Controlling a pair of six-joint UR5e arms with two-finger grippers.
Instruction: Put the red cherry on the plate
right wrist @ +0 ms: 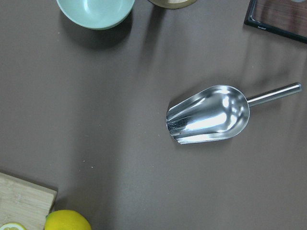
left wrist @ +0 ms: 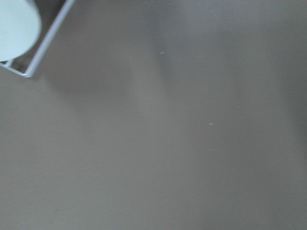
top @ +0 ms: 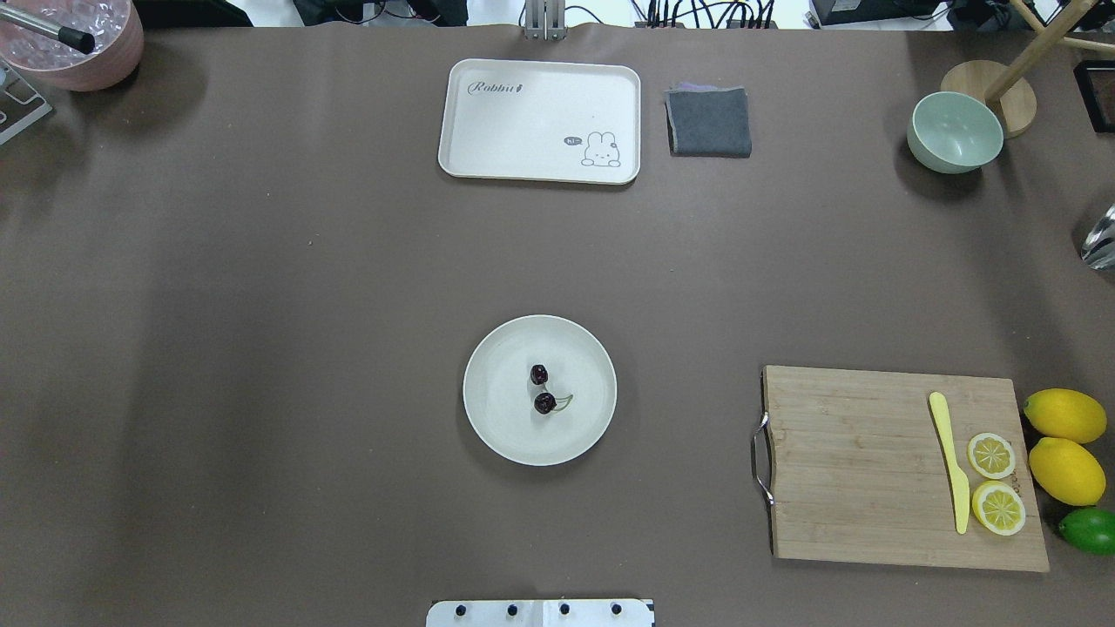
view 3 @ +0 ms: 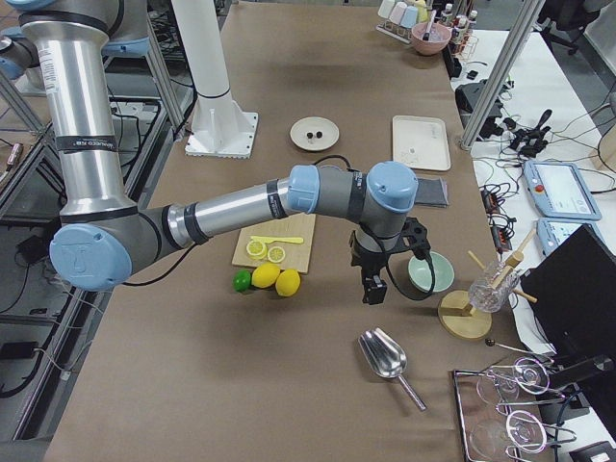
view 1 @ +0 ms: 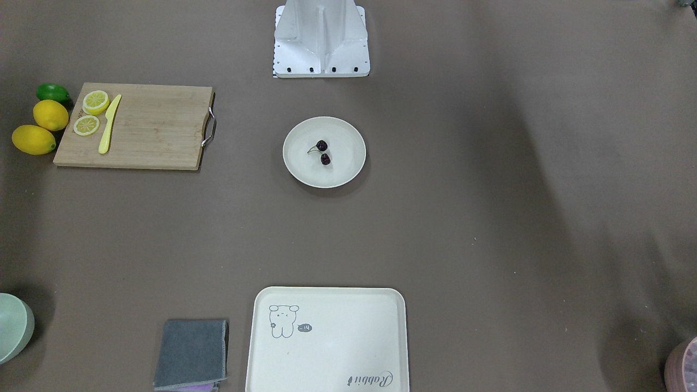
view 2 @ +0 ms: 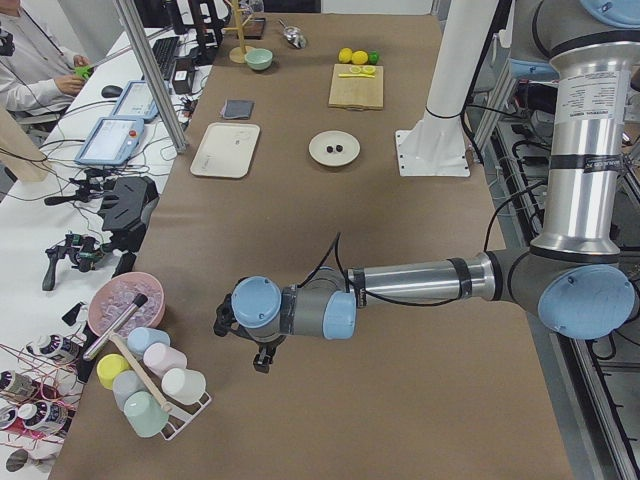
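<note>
The red cherry (view 1: 323, 152), a pair of dark round fruits joined by thin stems, lies inside the round cream plate (view 1: 297, 163) at the table's middle; the overhead view shows the cherry (top: 542, 388) on the plate (top: 496, 431) too. Neither arm is near it. My left gripper (view 2: 262, 358) hangs over bare table at the left end, beside a cup rack; it is open. My right gripper (view 3: 373, 289) hangs at the right end, between the lemons and the green bowl, and it is open too.
A wooden cutting board (top: 871, 470) holds a yellow knife (top: 949, 461) and lemon slices, with lemons (top: 1064, 444) and a lime beside it. The rabbit tray (top: 540, 96), grey cloth (top: 709, 122) and green bowl (top: 954, 131) line the far edge. A metal scoop (right wrist: 208, 115) lies below the right wrist.
</note>
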